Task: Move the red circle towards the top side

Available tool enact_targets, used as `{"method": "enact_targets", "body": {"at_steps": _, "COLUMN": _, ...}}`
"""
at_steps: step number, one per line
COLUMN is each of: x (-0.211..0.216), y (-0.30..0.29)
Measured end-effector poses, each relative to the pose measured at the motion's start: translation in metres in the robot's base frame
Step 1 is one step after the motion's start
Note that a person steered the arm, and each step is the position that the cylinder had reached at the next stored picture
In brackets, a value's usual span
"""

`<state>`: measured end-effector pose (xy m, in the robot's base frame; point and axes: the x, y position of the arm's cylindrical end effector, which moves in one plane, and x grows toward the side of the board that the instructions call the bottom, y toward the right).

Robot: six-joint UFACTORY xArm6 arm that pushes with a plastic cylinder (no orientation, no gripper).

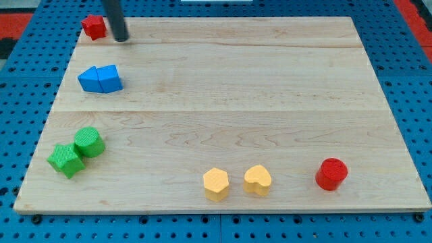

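Red circle (331,173) low on the table (229,101), near the view's bottom right corner, upright and alone, well apart from everything but the yellow pair to its left. Yellow heart-shaped block (257,179) nearest to it, then a yellow hexagon-like block (216,184) just beside that, a narrow gap between the two. My tip (121,38) far away at the view's top left, down on the wood just right of a red star-shaped block (94,27), close to it but with a sliver of table showing between. No pincer on this arm, only the dark rod, so nothing clenched or released to report. Below the tip, two blue blocks (100,79) pressed together, shapes hard to tell, perhaps wedges. Further down the view's left edge, a green round block (89,142) touching a green star-like block (66,160).
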<state>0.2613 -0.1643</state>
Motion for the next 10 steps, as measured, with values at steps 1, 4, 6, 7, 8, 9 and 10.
{"method": "enact_targets", "body": {"at_steps": 1, "x": 0.043, "y": 0.077}}
{"method": "enact_targets", "body": {"at_steps": 4, "x": 0.188, "y": 0.293}}
{"method": "enact_targets", "body": {"at_steps": 6, "x": 0.302, "y": 0.404}}
{"method": "enact_targets", "body": {"at_steps": 7, "x": 0.337, "y": 0.366}}
{"method": "enact_targets", "body": {"at_steps": 8, "x": 0.326, "y": 0.304}}
{"method": "enact_targets", "body": {"at_steps": 9, "x": 0.299, "y": 0.248}}
{"method": "enact_targets", "body": {"at_steps": 10, "x": 0.284, "y": 0.246}}
